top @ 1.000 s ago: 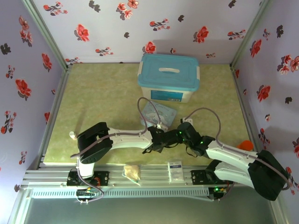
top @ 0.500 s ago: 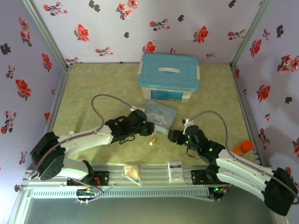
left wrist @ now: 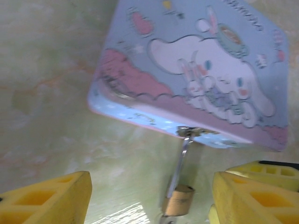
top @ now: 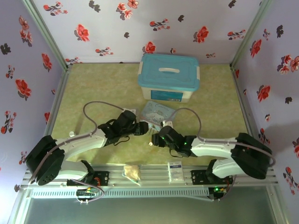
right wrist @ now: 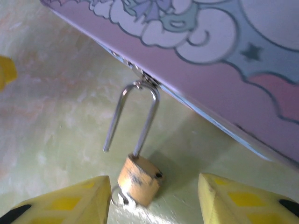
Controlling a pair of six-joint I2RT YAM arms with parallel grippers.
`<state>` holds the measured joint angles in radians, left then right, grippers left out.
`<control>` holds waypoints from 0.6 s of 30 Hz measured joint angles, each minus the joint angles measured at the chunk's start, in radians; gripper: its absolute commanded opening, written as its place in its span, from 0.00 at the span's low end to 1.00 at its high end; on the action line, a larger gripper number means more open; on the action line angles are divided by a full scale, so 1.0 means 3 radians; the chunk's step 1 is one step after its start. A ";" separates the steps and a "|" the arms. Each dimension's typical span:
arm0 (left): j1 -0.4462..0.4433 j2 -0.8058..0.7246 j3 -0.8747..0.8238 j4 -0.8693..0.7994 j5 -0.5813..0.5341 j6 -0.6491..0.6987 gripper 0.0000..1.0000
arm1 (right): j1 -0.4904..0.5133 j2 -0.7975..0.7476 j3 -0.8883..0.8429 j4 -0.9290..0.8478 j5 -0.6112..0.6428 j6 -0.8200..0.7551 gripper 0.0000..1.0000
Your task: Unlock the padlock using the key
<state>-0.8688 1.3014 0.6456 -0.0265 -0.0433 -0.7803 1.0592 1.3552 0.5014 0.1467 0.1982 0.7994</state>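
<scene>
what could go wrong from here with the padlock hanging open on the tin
1. The padlock hangs open, one shackle leg free, between the open right jaws; closing on it might push the shackle back in.
2. The shackle is hooked through the tin's clasp, so a pull could drag the tin.
3. The left jaws stand open close beside the padlock too, so the two might collide.
</scene>
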 measured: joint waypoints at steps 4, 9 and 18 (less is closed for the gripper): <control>0.0057 -0.0043 -0.0126 0.0038 0.0010 -0.0022 0.68 | 0.0034 0.0266 0.0095 0.0095 0.0104 0.0094 0.51; 0.0058 -0.0048 -0.0196 0.0135 0.0015 -0.0081 0.66 | -0.0020 0.0290 0.0102 0.0000 0.0271 0.0112 0.52; 0.0058 -0.0045 -0.0340 0.0406 0.0130 -0.0210 0.60 | -0.0280 0.0158 0.0111 -0.0140 0.0167 0.0031 0.51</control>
<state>-0.8513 1.2881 0.5438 0.0952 -0.0044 -0.8433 0.9752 1.4025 0.5346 0.1047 0.2481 0.8085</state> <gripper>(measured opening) 0.602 0.518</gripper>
